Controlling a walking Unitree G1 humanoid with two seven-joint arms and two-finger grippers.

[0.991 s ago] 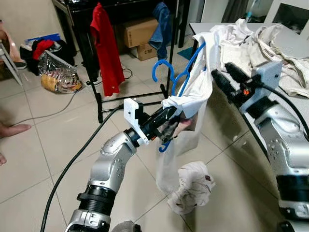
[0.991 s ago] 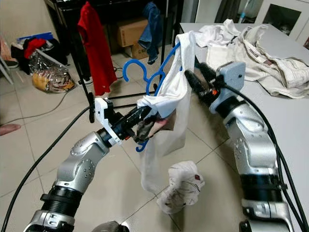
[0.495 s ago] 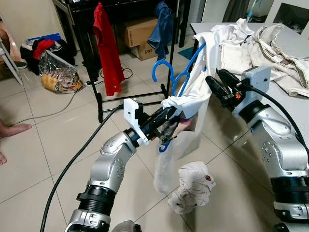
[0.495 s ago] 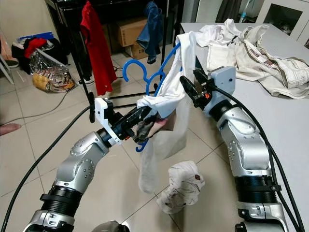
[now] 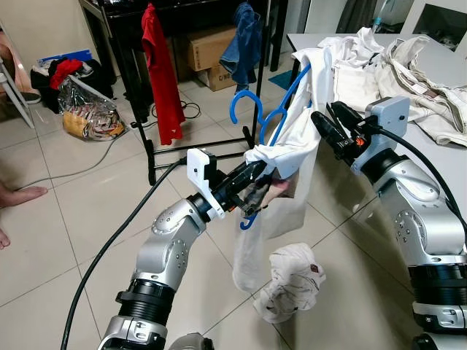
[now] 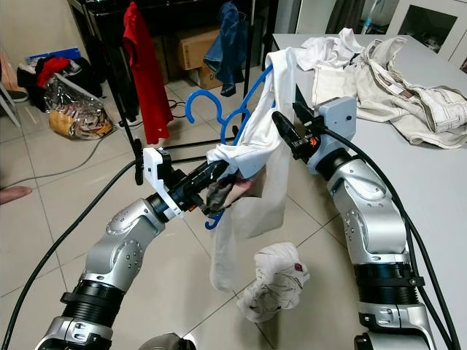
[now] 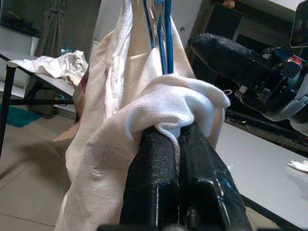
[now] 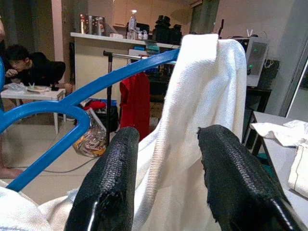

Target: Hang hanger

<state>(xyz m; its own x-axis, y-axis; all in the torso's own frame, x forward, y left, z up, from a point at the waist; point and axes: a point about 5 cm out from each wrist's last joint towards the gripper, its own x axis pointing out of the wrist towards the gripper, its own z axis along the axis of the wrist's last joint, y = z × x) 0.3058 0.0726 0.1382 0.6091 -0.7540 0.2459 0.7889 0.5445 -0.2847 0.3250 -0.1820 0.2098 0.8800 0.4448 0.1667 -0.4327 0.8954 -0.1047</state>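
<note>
White cloth (image 5: 292, 138) on blue hanger (image 5: 252, 109), left gripper (image 5: 257, 175) clamping, right gripper (image 5: 326, 124) open beside

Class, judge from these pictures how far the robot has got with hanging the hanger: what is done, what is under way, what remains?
Done: a white garment is draped on the blue hanger.
Under way: the left gripper is shut on its bunched cloth, holding it up; the right gripper is open beside the garment's shoulder.
Left: the hanger is not on the black rack, where a red shirt hangs.
</note>
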